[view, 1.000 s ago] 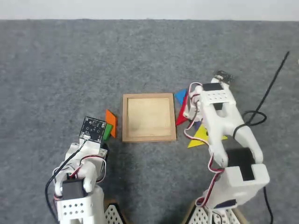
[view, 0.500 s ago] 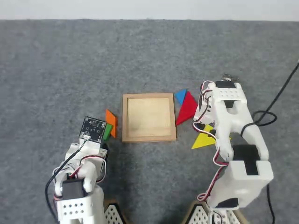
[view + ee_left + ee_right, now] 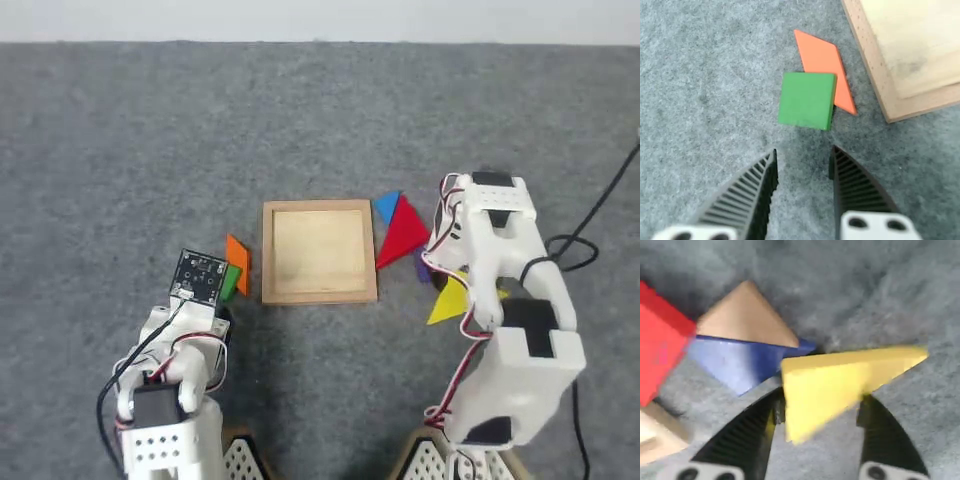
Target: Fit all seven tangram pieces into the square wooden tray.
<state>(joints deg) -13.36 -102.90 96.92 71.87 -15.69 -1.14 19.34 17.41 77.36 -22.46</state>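
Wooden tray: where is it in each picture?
High view: wooden tray mid-table, orange piece on one side, red triangle on the other.
Left wrist view: tray's corner beside the orange piece.
Right wrist view: probably the pale corner by the red triangle.
Shared landmarks: orange piece, red triangle.

Grey carpet-like mat (image 3: pixel 150 130) covers the table from edge to edge. Along the top of the frame runs a pale strip (image 3: pixel 320 20). At right, a thin black cable (image 3: pixel 607 188) slants down across the mat.
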